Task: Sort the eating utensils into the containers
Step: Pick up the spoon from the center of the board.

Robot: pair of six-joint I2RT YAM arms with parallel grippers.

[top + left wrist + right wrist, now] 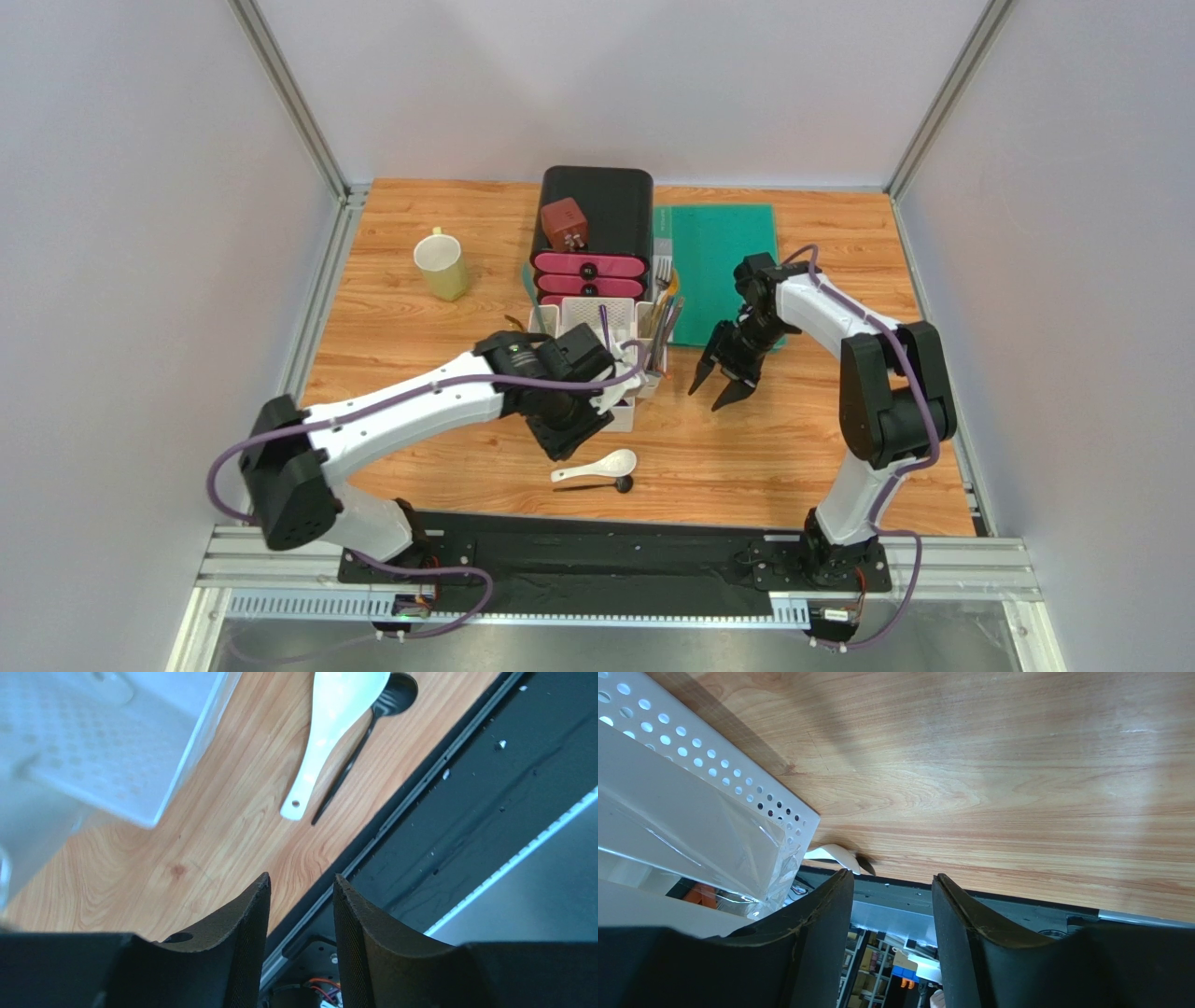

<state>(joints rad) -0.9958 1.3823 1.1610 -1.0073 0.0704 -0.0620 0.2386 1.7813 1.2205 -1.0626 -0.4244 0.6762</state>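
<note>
My left jaws are hanging narrowly parted and empty beside the caddy (pixel 627 396), with the white soup spoon (pixel 595 466) lying on the tabletop (pixel 786 448) just ahead, handle toward them, beside a black spoon (pixel 623 485). My right jaws are hovering open and empty, farther away.

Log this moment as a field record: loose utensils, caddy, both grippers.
loose utensils: white soup spoon lying over black spoon on the table, on the near side of the caddy
caddy: white, perforated wall; stowed utensils standing in it
left gripper: fingers apart, empty, near the loose spoons
right gripper: fingers apart, empty, right of the caddy
unsorted: two spoons
</note>
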